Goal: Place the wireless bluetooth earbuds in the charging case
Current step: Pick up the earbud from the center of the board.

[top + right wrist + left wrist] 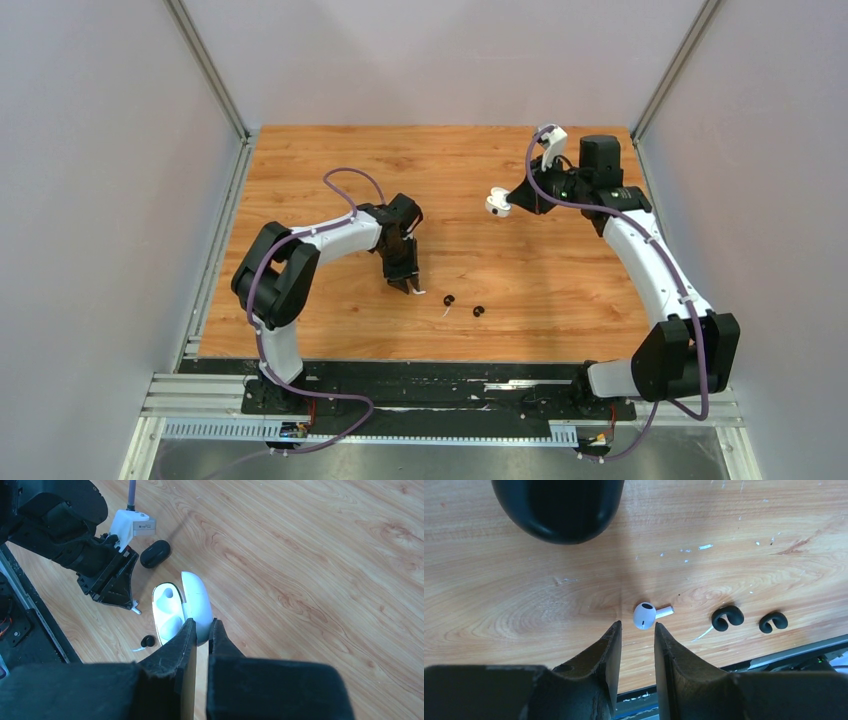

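White earbud [646,615] on the worktop [499,605], just ahead of the left pincer [637,626], jaws parted, empty. That narrow gap could knock it rolling. Right pincer [202,624] clamps the open white case [170,612], apparently by its lid; it might swing.

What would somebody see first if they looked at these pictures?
The open white charging case catches the eye first, pinched by its lid in the right gripper and held up over the far right of the wooden table. Next comes the tiny white earbud, lying on the wood just beyond the parted fingers of the left gripper, with two black earbuds lying nearby.
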